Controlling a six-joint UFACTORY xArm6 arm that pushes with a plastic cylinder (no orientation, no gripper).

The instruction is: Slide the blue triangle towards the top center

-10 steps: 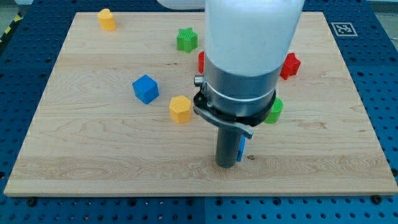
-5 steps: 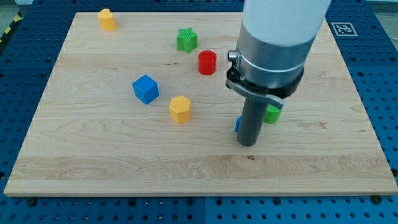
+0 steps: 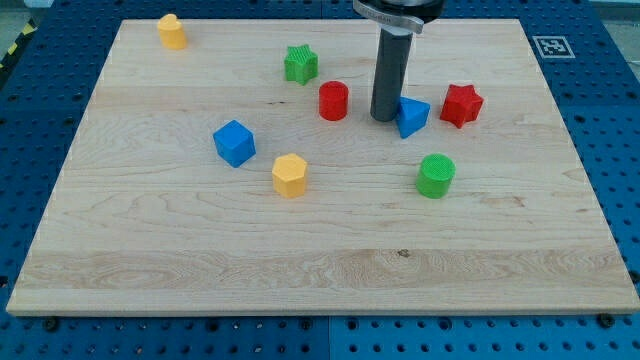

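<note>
Place: a robot lab or test bench.
Base: blue metal table [image 3: 610,150] with a grid of holes.
Board: wooden board [image 3: 200,250] on top.
Marker: printed black-and-white tag [image 3: 552,46] at the board's top right corner.

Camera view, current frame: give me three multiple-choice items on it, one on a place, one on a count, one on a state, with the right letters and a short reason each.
1. Where is my tip relative to the blue triangle?
A. Against its side toward the view's left
B. Beside the yellow block at the view's top left
C. Below the green cylinder

2. How many red blocks lie on the board?
A. One
B. Two
C. Four

3. What is the state of the blue cube?
A. Stacked on the yellow hexagon
B. Pressed by my tip
C. Standing alone, untouched

Key: 1 A, the rod ends right beside the triangle's left face. 2 B, only the red cylinder and the red star are red. 3 C, the cube sits apart from the yellow hexagon and far from my tip.
</note>
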